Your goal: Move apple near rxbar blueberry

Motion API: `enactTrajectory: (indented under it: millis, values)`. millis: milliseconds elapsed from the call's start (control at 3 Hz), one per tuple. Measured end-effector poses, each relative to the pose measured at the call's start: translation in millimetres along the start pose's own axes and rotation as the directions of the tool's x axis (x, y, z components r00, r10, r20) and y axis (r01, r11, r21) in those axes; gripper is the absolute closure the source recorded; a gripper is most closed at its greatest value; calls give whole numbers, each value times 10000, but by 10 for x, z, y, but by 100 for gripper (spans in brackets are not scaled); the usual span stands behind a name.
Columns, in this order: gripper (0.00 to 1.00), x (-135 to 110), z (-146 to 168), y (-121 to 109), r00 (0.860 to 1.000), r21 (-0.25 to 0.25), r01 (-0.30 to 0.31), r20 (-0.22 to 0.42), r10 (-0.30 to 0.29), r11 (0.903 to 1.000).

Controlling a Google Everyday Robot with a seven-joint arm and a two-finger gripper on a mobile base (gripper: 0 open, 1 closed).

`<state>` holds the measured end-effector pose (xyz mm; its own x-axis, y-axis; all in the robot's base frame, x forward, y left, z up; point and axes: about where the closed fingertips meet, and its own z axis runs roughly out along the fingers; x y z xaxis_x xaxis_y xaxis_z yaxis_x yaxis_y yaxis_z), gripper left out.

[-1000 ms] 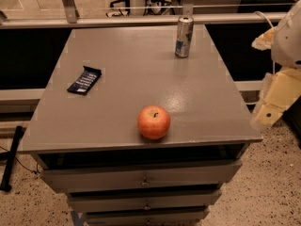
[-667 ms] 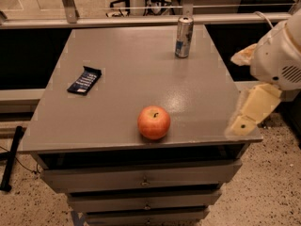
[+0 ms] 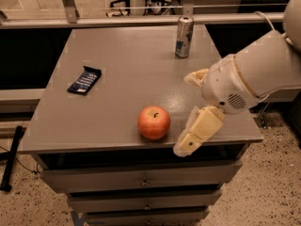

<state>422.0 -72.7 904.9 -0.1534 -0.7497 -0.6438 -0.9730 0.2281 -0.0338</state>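
Observation:
The red-orange apple [image 3: 154, 122] sits near the front edge of the grey table [image 3: 117, 112], right of centre. The rxbar blueberry [image 3: 84, 80], a dark navy wrapper, lies flat at the table's left side, well apart from the apple. My gripper [image 3: 183, 114] is just right of the apple at the table's front right. It is open, with one cream finger [image 3: 198, 128] reaching down past the front edge and the other [image 3: 195, 76] higher up. It holds nothing and does not touch the apple.
A tall silver-blue drink can [image 3: 184, 36] stands upright at the back right of the table. Drawers [image 3: 141, 180] sit below the tabletop. A metal rail [image 3: 141, 20] runs behind the table. My white arm [image 3: 263, 72] comes in from the right.
My arm and gripper have moved left from beyond the table's right edge to just beside the apple. The apple, the bar and the can have not moved.

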Motion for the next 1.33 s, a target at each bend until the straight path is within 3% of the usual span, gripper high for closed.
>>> enactTrajectory:
  millis: [333, 667, 1333]
  values:
    - [0, -142, 321, 56, 9963, -251, 301, 812, -280, 9992]
    - [0, -191, 545, 4, 9897, -150, 576, 1323, -551, 9982]
    - [0, -112, 809, -147, 9826, 23, 641, 1743, -636, 9979]
